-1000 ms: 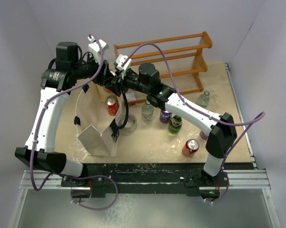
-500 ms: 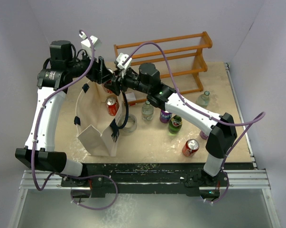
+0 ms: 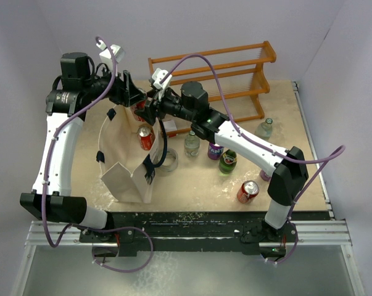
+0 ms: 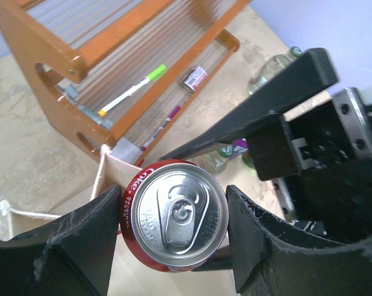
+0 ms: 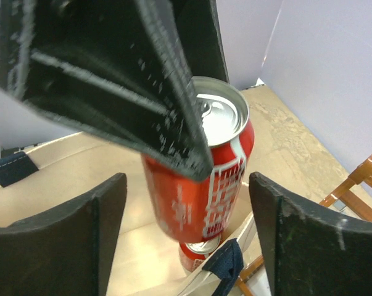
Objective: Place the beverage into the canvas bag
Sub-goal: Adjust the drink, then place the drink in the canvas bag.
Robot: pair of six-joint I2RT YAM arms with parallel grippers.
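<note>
Up over the canvas bag (image 3: 119, 157) mouth, my left tool (image 4: 171, 206) is pinching the Coke can (image 4: 176, 216) roughly upright, I reckon so it drops in straight. My right tool (image 5: 187, 188) is spread wide around it, not touching.

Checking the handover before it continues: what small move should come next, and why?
Probably the right tool should back away: its jaws stand open either side of the Coke can, which the left tool clamps above the canvas bag.
</note>
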